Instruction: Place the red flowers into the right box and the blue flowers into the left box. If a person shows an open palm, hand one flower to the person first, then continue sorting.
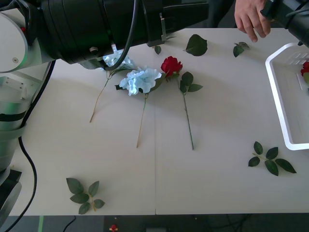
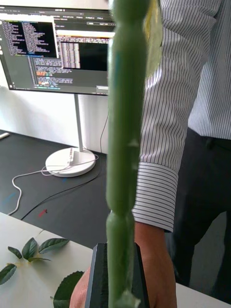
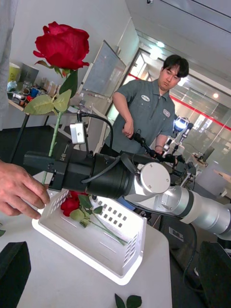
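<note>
Rose [image 3: 62, 45] clamped in right jaws beside hand [image 3: 19, 190], near right box [image 3: 132, 243] rim; left jaws wide.

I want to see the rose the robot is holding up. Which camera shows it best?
The left wrist view: the held rose shows whole, with bloom, leaves and stem rising from the right gripper beside the person's hand. The right wrist view shows just its stem close up between the fingers.

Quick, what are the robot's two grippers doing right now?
Left gripper: open, empty.
Right gripper: shut on a red rose stem.
</note>
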